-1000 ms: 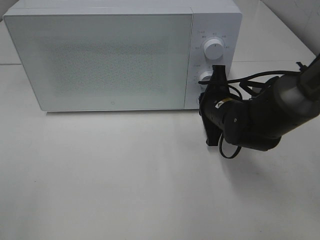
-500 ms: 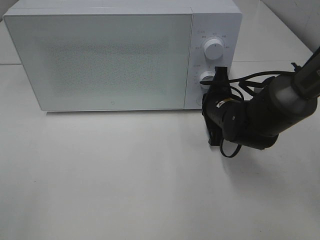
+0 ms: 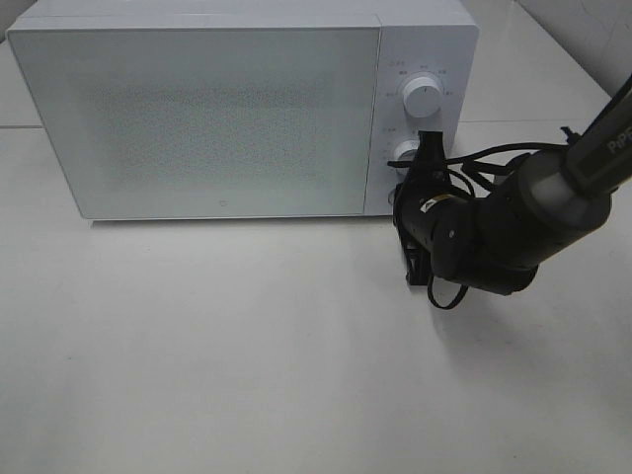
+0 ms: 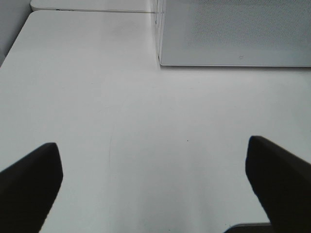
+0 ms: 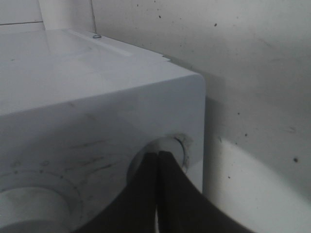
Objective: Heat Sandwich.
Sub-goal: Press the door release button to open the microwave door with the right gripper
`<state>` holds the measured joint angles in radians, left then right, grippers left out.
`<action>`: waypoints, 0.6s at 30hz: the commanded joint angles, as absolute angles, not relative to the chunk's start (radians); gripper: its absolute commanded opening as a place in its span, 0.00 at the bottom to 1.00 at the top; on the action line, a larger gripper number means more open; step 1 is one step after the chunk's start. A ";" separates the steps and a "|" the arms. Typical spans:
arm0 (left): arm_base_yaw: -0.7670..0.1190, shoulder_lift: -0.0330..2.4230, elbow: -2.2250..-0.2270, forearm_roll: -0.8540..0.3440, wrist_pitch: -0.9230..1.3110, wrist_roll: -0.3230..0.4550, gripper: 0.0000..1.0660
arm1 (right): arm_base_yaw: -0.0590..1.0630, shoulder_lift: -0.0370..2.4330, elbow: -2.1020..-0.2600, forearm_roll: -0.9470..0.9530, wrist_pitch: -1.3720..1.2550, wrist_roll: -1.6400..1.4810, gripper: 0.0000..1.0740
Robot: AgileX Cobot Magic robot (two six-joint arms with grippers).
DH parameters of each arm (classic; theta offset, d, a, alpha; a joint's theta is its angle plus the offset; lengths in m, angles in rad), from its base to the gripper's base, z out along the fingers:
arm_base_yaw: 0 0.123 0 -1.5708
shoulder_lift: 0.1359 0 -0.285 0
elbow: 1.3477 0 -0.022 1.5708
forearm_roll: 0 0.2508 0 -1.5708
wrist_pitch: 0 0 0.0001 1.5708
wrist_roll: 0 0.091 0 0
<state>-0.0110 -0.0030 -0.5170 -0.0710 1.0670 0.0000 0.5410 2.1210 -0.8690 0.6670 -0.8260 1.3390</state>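
The sandwich is out of view. The white microwave (image 3: 227, 118) stands at the back of the table with its door closed. My right gripper (image 3: 403, 196) is shut, its black fingertips pressed together against a round button (image 5: 177, 145) low on the control panel, near the microwave's (image 5: 97, 97) lower right corner. The panel's lower knob (image 3: 405, 151) sits just above the gripper. My left gripper (image 4: 155, 179) hangs open over bare table, holding nothing, with the microwave's (image 4: 233, 29) front left corner ahead of it.
An upper knob (image 3: 423, 99) sits higher on the panel. Black cables (image 3: 494, 158) loop from the right arm close to the microwave's right side. The white table (image 3: 247, 355) spreads in front, and its edge (image 4: 14, 43) shows in the left wrist view.
The right arm has shifted slightly sideways and back at the control panel, its forearm lifting a little. The microwave door stays closed.
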 commanded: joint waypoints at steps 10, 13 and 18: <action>-0.010 -0.011 -0.516 -0.069 1.066 0.000 0.92 | 0.536 2.143 -0.938 0.628 -0.978 1.323 0.00; -0.010 -0.011 -0.516 -0.069 1.066 0.000 0.92 | 0.536 2.153 -0.950 0.628 -0.996 1.324 0.00; -0.010 -0.011 -0.516 -0.069 1.066 0.000 0.92 | 0.508 2.183 -1.014 0.607 -1.000 1.319 0.00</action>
